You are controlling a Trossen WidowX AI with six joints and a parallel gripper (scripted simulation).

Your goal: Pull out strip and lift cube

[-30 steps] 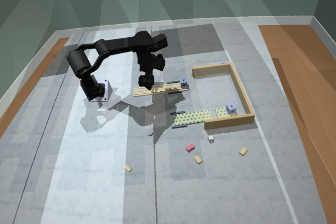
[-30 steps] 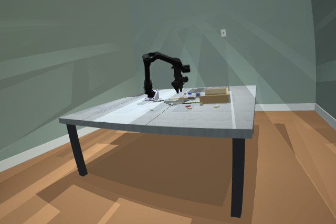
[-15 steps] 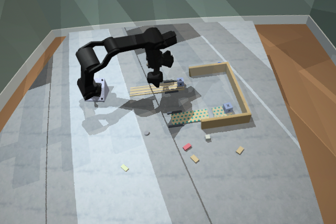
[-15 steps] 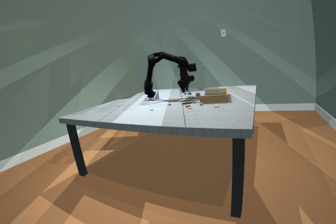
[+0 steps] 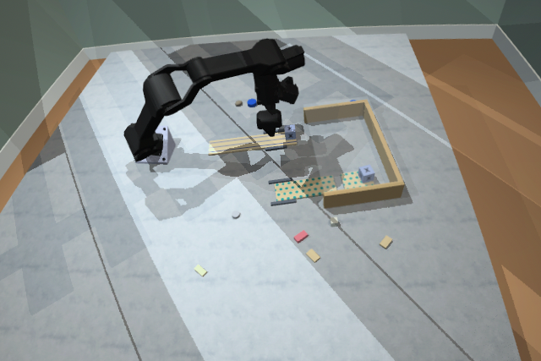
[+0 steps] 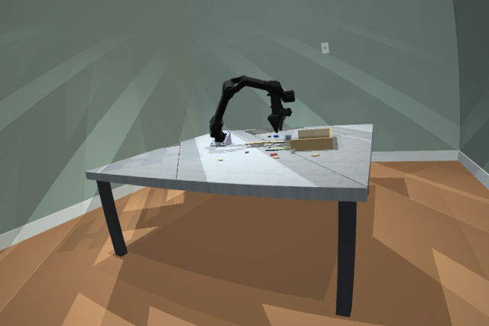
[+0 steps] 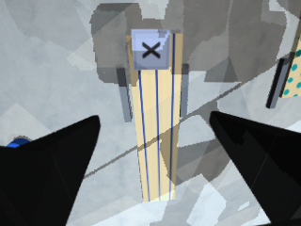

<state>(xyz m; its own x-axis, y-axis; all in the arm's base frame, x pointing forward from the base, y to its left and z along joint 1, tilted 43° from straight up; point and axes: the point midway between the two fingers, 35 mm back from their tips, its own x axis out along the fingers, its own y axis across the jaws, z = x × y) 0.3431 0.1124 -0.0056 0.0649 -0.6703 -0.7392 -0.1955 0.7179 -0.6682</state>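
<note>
Labelled cube (image 5: 290, 132) (image 6: 287, 137) (image 7: 150, 49), pale blue, sits on the blue-striped strip (image 5: 244, 144) (image 7: 152, 137) before your gripper (image 5: 271, 133) (image 6: 276, 130) (image 7: 156, 118), its black tapered fingers spread wide.

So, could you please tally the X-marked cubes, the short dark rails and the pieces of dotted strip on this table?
X-marked cubes: 2
Short dark rails: 4
Dotted strip pieces: 2
Total: 8
</note>
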